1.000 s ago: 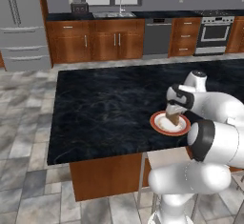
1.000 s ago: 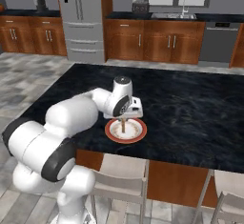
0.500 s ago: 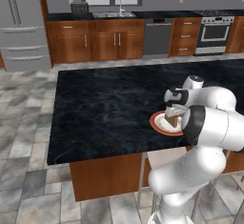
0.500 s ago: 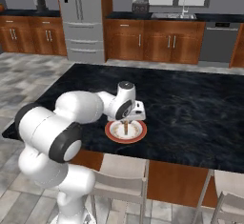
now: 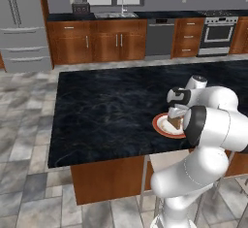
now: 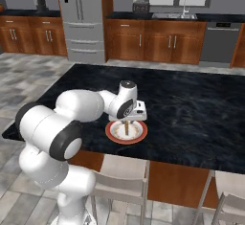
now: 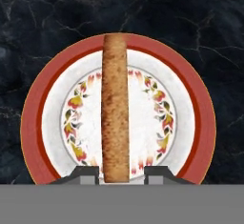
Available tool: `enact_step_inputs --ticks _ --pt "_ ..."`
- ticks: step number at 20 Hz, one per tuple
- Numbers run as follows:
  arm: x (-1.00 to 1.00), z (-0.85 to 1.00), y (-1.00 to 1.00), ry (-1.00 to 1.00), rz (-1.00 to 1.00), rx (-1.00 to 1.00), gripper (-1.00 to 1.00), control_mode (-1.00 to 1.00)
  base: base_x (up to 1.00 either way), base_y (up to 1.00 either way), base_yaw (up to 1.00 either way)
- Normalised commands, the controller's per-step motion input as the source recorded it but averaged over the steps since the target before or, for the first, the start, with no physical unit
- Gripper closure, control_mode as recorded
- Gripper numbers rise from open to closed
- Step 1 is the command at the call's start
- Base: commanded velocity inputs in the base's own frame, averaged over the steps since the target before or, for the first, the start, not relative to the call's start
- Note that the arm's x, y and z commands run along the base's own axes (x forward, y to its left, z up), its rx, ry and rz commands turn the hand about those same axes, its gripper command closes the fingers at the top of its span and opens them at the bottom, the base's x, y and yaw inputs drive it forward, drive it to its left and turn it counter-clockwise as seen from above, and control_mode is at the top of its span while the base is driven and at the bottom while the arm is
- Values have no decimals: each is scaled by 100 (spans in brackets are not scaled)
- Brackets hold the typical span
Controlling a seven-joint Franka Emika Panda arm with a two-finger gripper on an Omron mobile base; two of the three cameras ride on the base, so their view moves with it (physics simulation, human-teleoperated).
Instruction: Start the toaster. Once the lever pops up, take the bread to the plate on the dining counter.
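Observation:
The bread (image 7: pixel 115 108) stands on its edge on the plate (image 7: pixel 190 123), a white plate with an orange-red rim and a flower ring. My gripper (image 7: pixel 121 173) hangs straight over it, with a fingertip on each side of the slice and a thin gap at each. The plate (image 5: pixel 158 125) lies near the front edge of the dining counter (image 5: pixel 106 105), under my gripper (image 5: pixel 177 116). From the right I see the bread (image 6: pixel 127 128) below the gripper (image 6: pixel 127 122) on the plate (image 6: pixel 115 134). The toaster (image 5: pixel 81 8) sits far back on the worktop beside the sink.
Stools (image 6: pixel 119 171) stand at the counter's front edge below the plate. A steel fridge (image 6: pixel 81 18), wooden cabinets (image 5: pixel 116 40), a dishwasher (image 5: pixel 159 38) and an oven (image 5: pixel 218 33) line the back wall. The black marble slab (image 6: pixel 191 109) stretches wide around the plate.
The jaws have parted a little from the bread, which now stands on the plate. The arm's elbow has swung round while the hand stayed over the plate.

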Motion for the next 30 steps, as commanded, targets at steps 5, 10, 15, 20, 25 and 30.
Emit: enact_step_inputs --ticks 5,10,15,20,25,30 --pt "0 0 0 0 0 0 -100 -100 0 0 0" --pt "0 1 0 0 0 0 -100 -100 0 0 0" --pt "0 34 0 -2 0 0 -100 -100 0 0 0" --pt "-20 58 0 -3 0 -4 -100 -100 0 0 0" --pt "-43 55 12 0 0 -7 -100 -100 0 0 0" --pt "-48 61 29 0 -1 -4 -100 -100 0 0 0"
